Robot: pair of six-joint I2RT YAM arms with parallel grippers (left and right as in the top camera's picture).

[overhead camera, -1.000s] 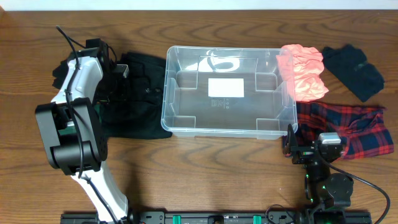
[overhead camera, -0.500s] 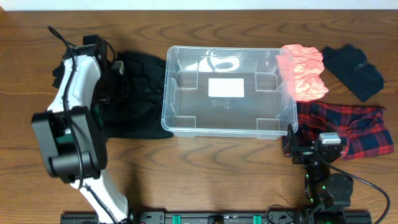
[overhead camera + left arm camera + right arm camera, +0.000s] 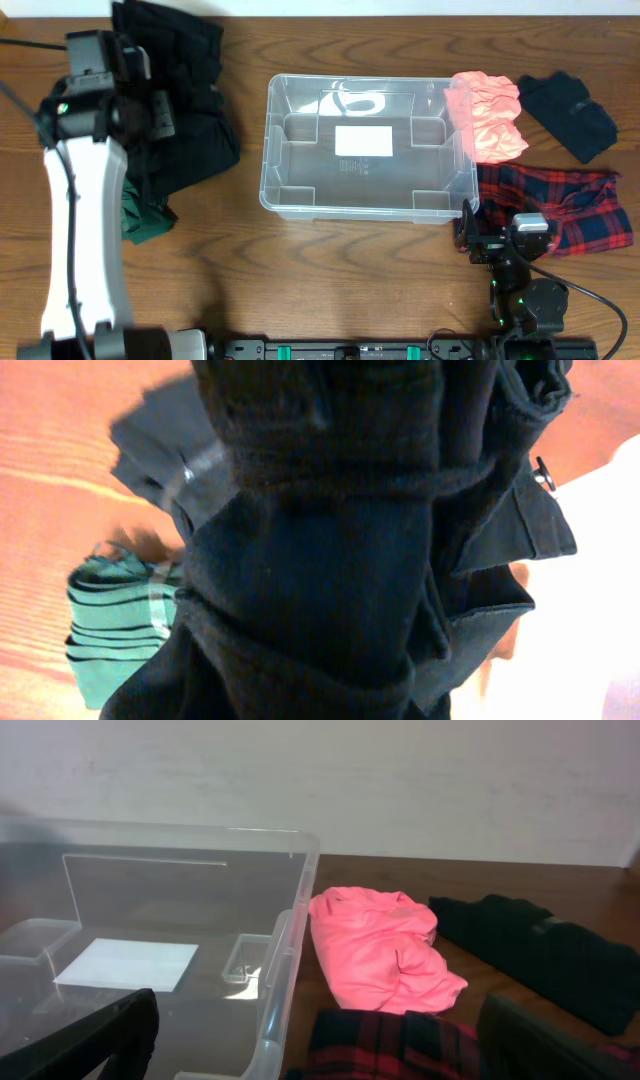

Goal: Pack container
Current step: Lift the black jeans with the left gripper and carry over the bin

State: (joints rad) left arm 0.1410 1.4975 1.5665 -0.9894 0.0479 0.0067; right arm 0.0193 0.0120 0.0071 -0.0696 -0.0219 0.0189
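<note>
Our left fingers (image 3: 152, 100) clamp a dangling black garment (image 3: 330, 560) beside the empty clear container (image 3: 365, 205) in the middle of the table (image 3: 330, 290), our right fingers (image 3: 100, 1035) gape wide, and trailing folds could snag its rim.

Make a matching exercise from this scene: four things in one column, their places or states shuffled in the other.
1. container
2. pink garment
3. green garment
4. plaid garment

A. table's left side, peeking out from under the black garment
B. right of the container's near corner
C. nothing inside yet
D. by the container's far right corner

Pairs: 1-C, 2-D, 3-A, 4-B
</note>
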